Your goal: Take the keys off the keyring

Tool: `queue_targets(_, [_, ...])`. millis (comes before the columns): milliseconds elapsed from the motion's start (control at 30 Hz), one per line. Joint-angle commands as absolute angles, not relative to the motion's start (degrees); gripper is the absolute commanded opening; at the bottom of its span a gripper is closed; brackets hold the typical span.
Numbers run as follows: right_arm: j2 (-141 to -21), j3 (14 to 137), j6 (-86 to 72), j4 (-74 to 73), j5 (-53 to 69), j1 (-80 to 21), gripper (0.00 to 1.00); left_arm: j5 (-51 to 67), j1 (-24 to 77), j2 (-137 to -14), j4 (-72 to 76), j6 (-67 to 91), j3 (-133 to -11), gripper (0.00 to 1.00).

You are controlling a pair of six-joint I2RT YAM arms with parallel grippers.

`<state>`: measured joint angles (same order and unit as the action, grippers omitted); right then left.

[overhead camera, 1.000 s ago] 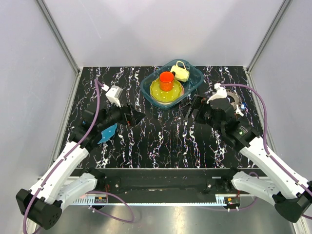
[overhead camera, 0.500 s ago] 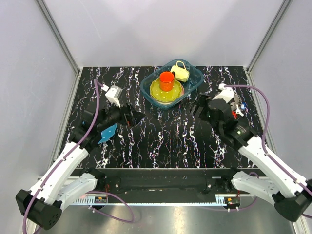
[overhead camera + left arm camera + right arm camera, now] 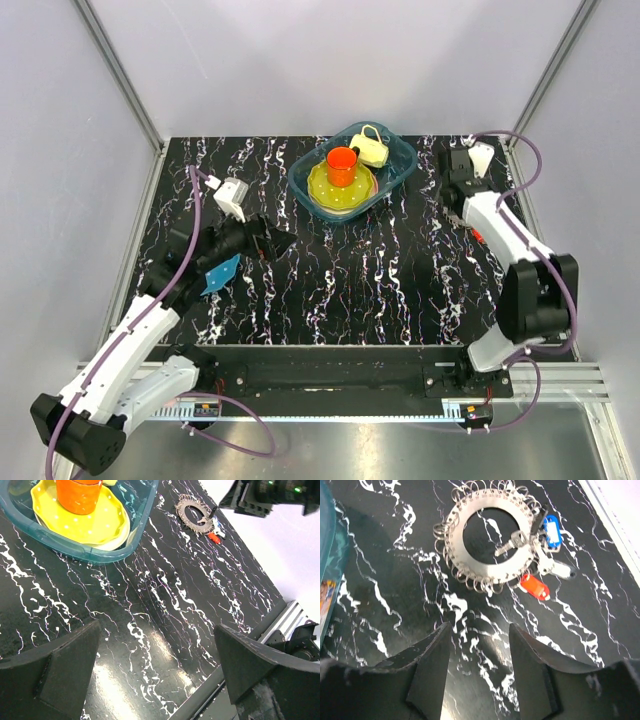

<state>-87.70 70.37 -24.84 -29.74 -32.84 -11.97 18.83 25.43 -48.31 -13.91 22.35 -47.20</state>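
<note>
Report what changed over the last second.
The right gripper swung toward the far right corner, now open, pointing at the large metal keyring fringed with small loops. Nothing was grasped. The open left gripper barely shifted; the teal tub, yellow plate and orange cup stayed put.

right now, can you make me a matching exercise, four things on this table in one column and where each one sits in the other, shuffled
Things:
1. flat silver metal keyring fringed with small loops
2. orange plastic cup
3. pale yellow toy pitcher
4. flat blue diamond-shaped piece

Places:
A. beside the left arm, on the black marbled table
B. standing on the yellow plate inside the teal tub
C. at the tub's far end, behind the cup
D. flat on the table near its right edge, keys attached

Pairs: 1-D, 2-B, 3-C, 4-A
</note>
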Motion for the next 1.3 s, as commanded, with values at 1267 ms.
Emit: queue_targets(1267, [-128.6,103.4,-3.1,-41.2,-14.3,-1.2,0.32,18.0,26.1,-49.3,-12.7,21.7,-48.5,0.99])
